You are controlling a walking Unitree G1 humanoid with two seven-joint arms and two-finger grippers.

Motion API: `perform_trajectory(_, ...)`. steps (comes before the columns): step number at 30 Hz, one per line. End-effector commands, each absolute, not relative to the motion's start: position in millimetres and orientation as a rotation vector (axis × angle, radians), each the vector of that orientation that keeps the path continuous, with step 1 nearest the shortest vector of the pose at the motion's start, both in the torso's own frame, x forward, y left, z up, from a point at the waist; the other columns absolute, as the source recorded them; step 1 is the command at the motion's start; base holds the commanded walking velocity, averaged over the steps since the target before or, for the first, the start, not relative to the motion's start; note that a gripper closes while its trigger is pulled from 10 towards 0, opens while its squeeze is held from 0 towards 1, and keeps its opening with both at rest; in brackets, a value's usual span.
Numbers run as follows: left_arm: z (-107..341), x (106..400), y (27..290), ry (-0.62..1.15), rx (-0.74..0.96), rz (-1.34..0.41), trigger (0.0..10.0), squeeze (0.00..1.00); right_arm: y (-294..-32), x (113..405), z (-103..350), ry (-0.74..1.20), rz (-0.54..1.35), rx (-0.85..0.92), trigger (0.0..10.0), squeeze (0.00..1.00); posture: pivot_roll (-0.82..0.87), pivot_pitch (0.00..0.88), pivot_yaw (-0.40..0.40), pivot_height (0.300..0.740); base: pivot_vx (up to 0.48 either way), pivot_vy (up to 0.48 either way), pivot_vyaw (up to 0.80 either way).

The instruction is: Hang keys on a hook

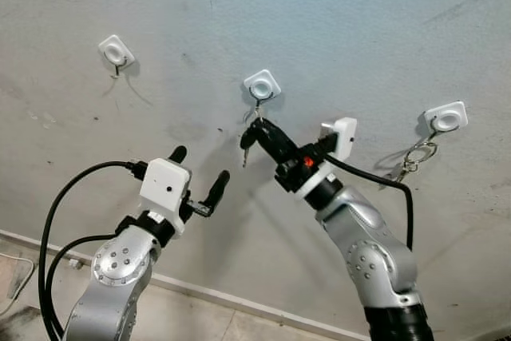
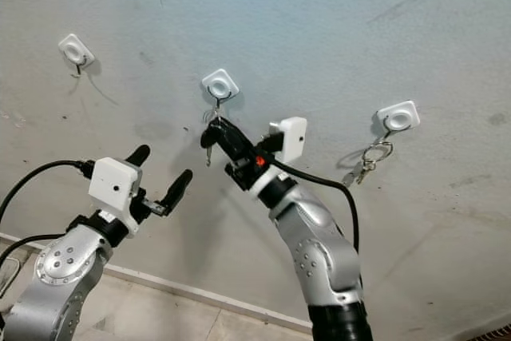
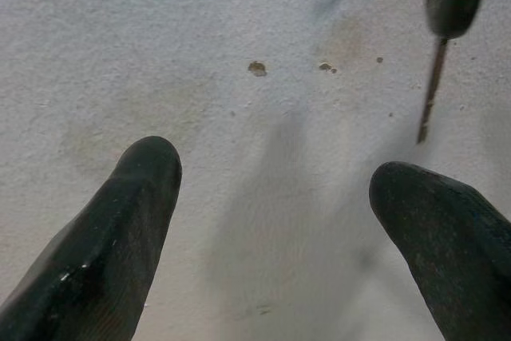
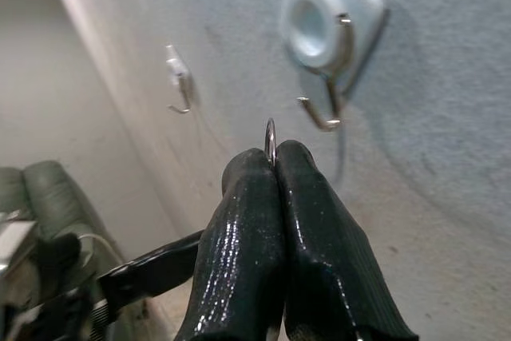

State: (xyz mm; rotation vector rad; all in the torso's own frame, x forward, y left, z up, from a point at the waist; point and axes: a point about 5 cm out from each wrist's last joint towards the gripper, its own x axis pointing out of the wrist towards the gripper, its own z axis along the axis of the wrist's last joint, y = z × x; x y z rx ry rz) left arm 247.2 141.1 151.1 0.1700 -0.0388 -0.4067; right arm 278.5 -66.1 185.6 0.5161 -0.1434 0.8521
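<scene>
Three white hooks sit on the grey wall: left hook (image 1: 116, 52), middle hook (image 1: 262, 85), right hook (image 1: 445, 117). My right gripper (image 1: 259, 127) is raised just under the middle hook and is shut on a key ring (image 4: 270, 138). A black-headed key (image 1: 247, 144) dangles below the fingers. In the right wrist view the ring's top stands a little short of the hook's metal prong (image 4: 322, 115), apart from it. My left gripper (image 1: 200, 164) is open and holds nothing, lower and to the left; the dangling key (image 3: 447, 5) hangs beside its fingers.
Another bunch of keys (image 1: 411, 159) hangs from the right hook. The left hook (image 4: 180, 77) is bare. A baseboard (image 1: 200, 293) runs along the wall's foot above a tiled floor. A green sofa (image 4: 32, 189) stands off to one side.
</scene>
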Motion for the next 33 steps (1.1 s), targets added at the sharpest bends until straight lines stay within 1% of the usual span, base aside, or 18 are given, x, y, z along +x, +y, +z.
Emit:
perform_trajectory(1,152.2,245.4,139.2,-0.037,0.163,-0.427,10.0,0.0,-65.4,276.4,191.1,-0.163,0.868,0.517,10.0,0.0,0.23,0.001,-0.06,0.74,0.0,0.0,0.0)
perform_trajectory(4,151.9,245.1,138.8,-0.036,0.162,-0.429,10.0,0.0,-66.9,278.1,191.0,-0.164,0.846,0.529,10.0,0.0,0.23,0.001,-0.059,0.74,0.0,0.0,0.0)
perform_trajectory(13,153.8,246.3,137.3,-0.043,0.163,-0.44,10.0,0.0,-60.5,283.4,196.9,-0.181,0.846,0.53,10.0,0.0,0.24,0.0,-0.059,0.74,0.0,0.0,0.0)
perform_trajectory(19,156.7,245.0,132.1,-0.033,0.12,-0.468,10.0,0.0,-60.7,289.2,197.4,-0.187,0.809,0.523,10.0,0.0,0.24,0.001,-0.058,0.74,0.0,0.0,0.0)
perform_trajectory(33,168.1,250.3,129.7,-0.053,0.102,-0.472,10.0,0.0,-58.7,291.7,180.5,-0.13,0.736,0.532,10.0,0.0,0.24,0.004,-0.057,0.74,0.0,0.0,0.0)
